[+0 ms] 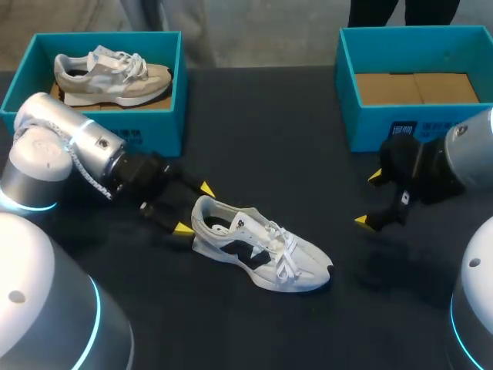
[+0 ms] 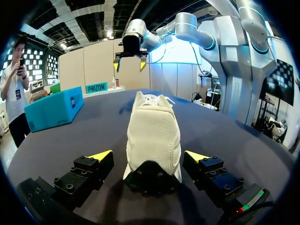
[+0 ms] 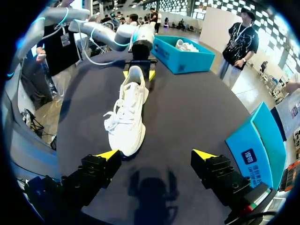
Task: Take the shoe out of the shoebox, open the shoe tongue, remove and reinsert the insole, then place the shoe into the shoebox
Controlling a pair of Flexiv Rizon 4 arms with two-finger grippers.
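Note:
A white shoe (image 1: 262,250) with a black side mark lies on the dark table, toe pointing toward my right arm. My left gripper (image 1: 195,208) is open, one yellow tip on each side of the heel. In the left wrist view the heel (image 2: 154,136) sits between the fingers of the left gripper (image 2: 147,154), with a small gap on each side. My right gripper (image 1: 368,199) hangs open and empty, well to the right of the toe. In the right wrist view the shoe (image 3: 127,117) lies ahead of the right gripper (image 3: 157,153), laces up.
A teal shoebox (image 1: 100,116) at the back left holds a beige shoe (image 1: 115,77). A second teal shoebox (image 1: 400,123) at the back right shows only its cardboard bottom. Bare dark table lies between the shoe and the right box.

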